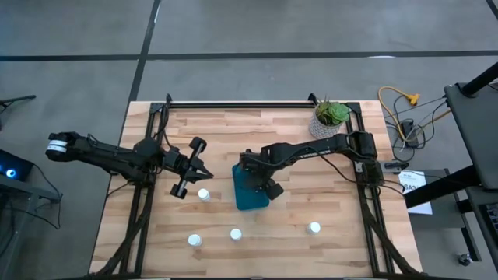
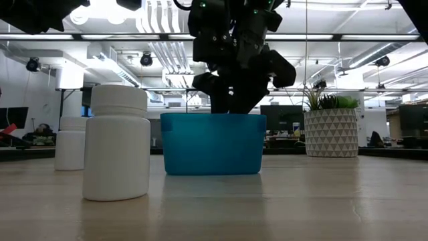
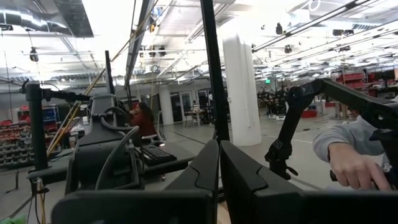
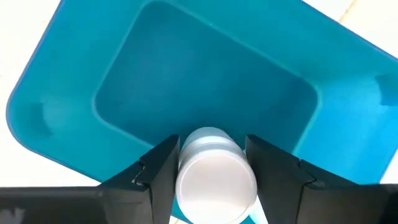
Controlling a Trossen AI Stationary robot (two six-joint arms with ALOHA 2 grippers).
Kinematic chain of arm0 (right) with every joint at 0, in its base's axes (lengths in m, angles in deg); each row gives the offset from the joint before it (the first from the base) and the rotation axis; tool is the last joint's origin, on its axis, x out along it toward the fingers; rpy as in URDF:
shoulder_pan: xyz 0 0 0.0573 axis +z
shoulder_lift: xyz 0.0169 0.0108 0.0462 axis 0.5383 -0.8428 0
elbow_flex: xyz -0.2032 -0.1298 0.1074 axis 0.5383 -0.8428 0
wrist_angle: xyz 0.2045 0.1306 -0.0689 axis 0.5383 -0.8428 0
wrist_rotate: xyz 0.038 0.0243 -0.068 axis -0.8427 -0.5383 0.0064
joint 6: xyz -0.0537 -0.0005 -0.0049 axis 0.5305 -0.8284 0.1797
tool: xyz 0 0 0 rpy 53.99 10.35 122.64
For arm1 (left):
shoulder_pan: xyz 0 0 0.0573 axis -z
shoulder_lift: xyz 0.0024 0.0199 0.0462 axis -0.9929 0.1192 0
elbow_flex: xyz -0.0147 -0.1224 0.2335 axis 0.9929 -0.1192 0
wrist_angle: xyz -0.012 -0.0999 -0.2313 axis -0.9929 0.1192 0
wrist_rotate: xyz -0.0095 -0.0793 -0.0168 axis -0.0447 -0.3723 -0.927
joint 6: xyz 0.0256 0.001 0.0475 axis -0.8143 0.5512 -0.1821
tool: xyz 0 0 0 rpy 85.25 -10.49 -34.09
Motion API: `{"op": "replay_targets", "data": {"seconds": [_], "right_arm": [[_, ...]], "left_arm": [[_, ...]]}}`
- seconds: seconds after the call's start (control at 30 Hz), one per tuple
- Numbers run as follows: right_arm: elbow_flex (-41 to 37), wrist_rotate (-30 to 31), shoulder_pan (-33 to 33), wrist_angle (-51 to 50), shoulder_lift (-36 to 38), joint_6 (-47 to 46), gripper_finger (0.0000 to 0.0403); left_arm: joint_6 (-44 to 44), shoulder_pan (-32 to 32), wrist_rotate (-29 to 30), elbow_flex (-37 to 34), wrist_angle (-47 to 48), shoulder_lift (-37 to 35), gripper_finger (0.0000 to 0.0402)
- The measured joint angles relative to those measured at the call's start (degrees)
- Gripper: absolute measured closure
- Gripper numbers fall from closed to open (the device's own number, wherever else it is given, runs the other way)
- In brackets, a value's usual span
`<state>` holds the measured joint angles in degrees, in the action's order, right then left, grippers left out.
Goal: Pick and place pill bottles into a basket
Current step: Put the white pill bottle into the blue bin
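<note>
Right wrist view: right gripper [image 4: 211,180] fingers clamp pill bottle [image 4: 214,177] over basket [image 4: 186,81]; left gripper [image 3: 219,180] fingers closed

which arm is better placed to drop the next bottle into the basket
Right. The right claw already grips a pill bottle directly above the open teal basket, so it likely only needs to release. The left claw is empty, shut, and off to the basket's side.
</note>
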<state>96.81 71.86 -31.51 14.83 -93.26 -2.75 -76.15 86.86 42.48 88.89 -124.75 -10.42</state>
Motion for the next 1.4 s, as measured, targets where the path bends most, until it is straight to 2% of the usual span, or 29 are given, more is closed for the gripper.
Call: {"op": "replay_targets", "data": {"seconds": [0.43,0.8,1.17,1.4], "right_arm": [[-0.04,0.22,0.00,0.29,-0.02,-0.21,0.0226],[-0.04,0.22,0.00,0.60,-0.02,-0.14,0.0191],[0.44,0.24,0.07,0.73,0.00,1.00,0.0193],[3.45,0.26,0.59,-0.87,0.07,-0.23,0.0193]], "left_arm": [[0.01,0.01,0.07,0.00,0.00,0.00,0.0402],[0.01,-0.01,0.08,0.00,-0.01,0.00,0.0402],[0.01,-0.01,0.08,0.00,-0.01,0.00,0.0402],[0.01,0.00,0.08,0.00,0.00,0.00,0.0402]]}}
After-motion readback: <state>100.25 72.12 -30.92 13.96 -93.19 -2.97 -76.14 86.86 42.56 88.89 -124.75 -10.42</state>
